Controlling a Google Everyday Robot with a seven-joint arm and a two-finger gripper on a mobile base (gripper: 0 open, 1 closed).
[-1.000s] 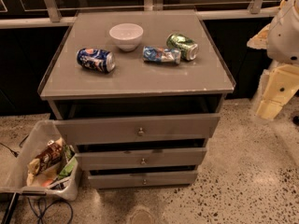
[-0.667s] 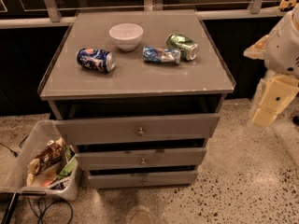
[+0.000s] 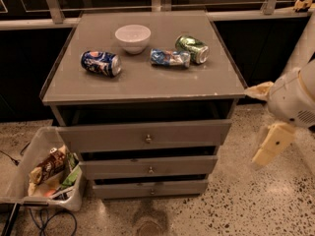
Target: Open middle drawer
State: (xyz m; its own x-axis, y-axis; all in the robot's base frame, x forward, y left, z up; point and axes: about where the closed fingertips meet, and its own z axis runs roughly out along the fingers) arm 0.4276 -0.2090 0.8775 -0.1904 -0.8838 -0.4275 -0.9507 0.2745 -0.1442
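The middle drawer [image 3: 147,167] is the second of three grey fronts on the cabinet, with a small round knob [image 3: 150,169]. Its front sits a little behind the top drawer's front [image 3: 145,136] and a little ahead of the lowest front [image 3: 150,188]. My gripper [image 3: 253,128] hangs to the right of the cabinet, a little higher than the cabinet top, apart from the drawers. Its two cream fingers [image 3: 272,144] are spread wide and hold nothing.
On the cabinet top [image 3: 142,85] are a white bowl [image 3: 133,37], a blue can [image 3: 101,63] on its side, a crushed blue can [image 3: 170,57] and a green can [image 3: 192,48]. A white bin of snacks [image 3: 47,173] stands left of the drawers, with cables [image 3: 42,220] beside it.
My gripper has moved down and slightly left, toward the cabinet's right side. The drawers have not moved.
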